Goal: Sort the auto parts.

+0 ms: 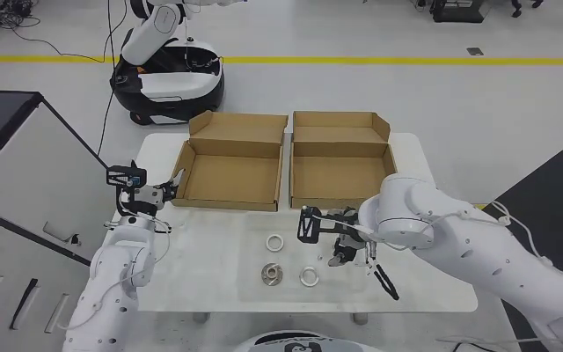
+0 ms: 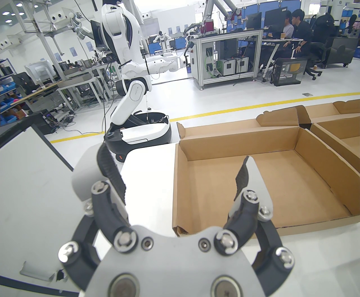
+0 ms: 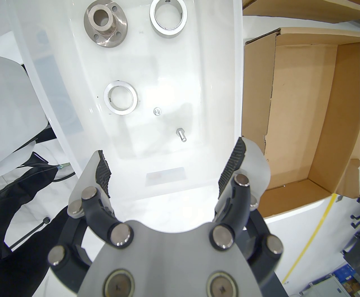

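The white table [image 1: 220,264] stands on a floor [image 1: 396,26] crossed by a yellow line [image 1: 352,60] beyond its far edge, and a grey board [image 1: 44,176] in a dark frame stands just beside its left side. Past the table's far left corner a second robot [image 1: 171,79] stands on a black and white base, with cables [image 2: 63,121] lying on the floor near it. Farther back are a metal rack [image 2: 227,56] with boxes inside, a black case [image 2: 288,70] on the floor, monitors [image 2: 253,19] and chairs [image 2: 317,47]
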Motion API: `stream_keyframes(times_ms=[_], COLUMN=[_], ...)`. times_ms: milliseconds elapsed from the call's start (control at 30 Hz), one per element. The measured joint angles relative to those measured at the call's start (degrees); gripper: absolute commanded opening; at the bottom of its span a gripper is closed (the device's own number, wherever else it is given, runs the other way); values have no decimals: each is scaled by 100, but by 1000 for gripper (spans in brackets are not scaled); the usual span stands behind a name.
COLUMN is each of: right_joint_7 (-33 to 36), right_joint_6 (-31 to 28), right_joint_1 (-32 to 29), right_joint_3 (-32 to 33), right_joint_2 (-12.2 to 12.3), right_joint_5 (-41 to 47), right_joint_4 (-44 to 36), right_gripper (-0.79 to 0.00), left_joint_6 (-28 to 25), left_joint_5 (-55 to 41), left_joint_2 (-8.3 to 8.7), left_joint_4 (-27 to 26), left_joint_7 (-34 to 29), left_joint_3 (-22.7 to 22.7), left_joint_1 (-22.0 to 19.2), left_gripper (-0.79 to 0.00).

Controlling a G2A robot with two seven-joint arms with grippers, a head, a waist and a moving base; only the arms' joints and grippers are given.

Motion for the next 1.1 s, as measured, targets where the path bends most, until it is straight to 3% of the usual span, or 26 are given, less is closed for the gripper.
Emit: stream_keyframes(times_ms=[500, 1100], right_joint_7=[45, 245], right_joint_6=[-77, 128], right_joint_1=[34, 1423], right_joint_3=[-101, -1769], right_joint_2=[-8, -358], right_joint_5=[77, 995], right_joint_4=[136, 1096], right_gripper=[0, 0], left_joint_6=[0, 0], left_joint_5=[0, 0], left_joint_2=[0, 0], left_joint_4=[0, 0], left_joint_7=[0, 0], left_joint_3=[0, 0], left_joint_1=[0, 0], left_gripper=[0, 0])
